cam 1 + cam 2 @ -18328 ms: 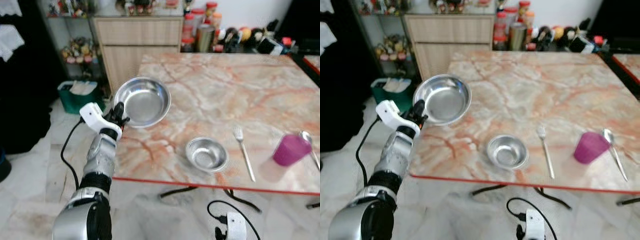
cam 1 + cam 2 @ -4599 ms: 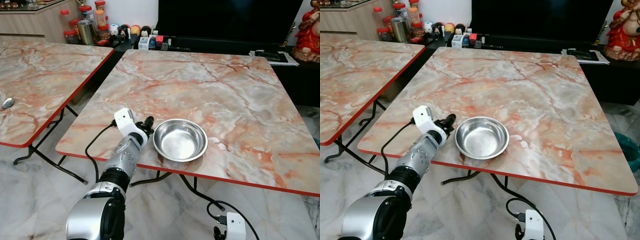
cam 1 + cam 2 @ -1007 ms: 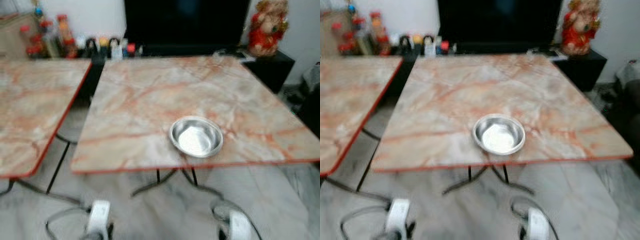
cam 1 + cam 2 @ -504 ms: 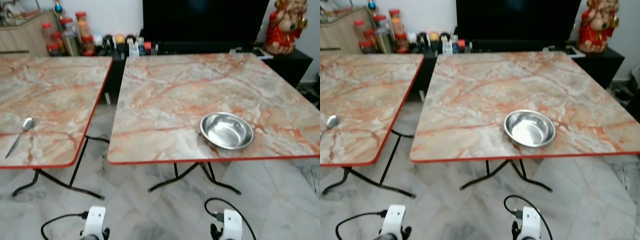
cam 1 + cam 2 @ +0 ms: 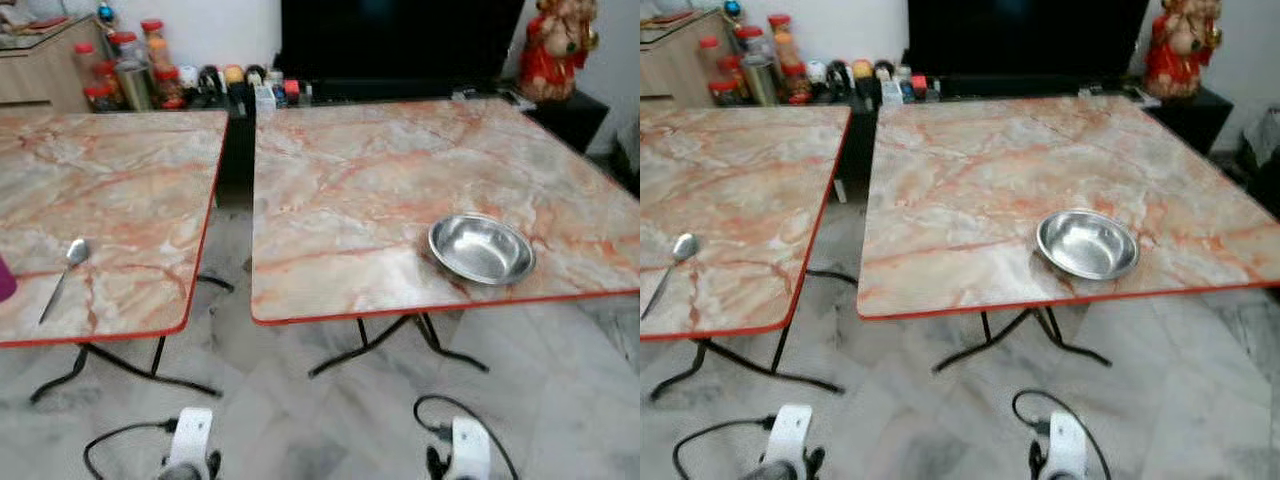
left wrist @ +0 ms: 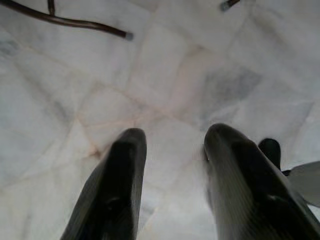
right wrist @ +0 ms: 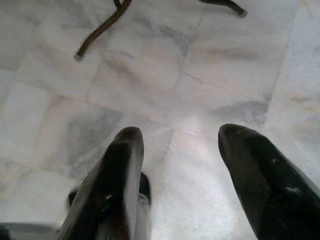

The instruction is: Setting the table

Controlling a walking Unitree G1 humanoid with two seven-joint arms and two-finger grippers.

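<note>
Steel bowl (image 5: 481, 248) near the front edge of the right desk (image 5: 400, 170); spoon (image 5: 64, 277) on the left desk (image 5: 110, 190). Both arms hanging over marble floor (image 6: 165, 75), left gripper (image 6: 170, 145) and right gripper (image 7: 175, 145) with fingers spread, empty.

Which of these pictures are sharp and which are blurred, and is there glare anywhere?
Eye views: slightly soft; the steel bowl gleams and the spoon is readable. Wrist views: the near black fingers are out of focus, with a pale glare patch on the marble floor.
</note>
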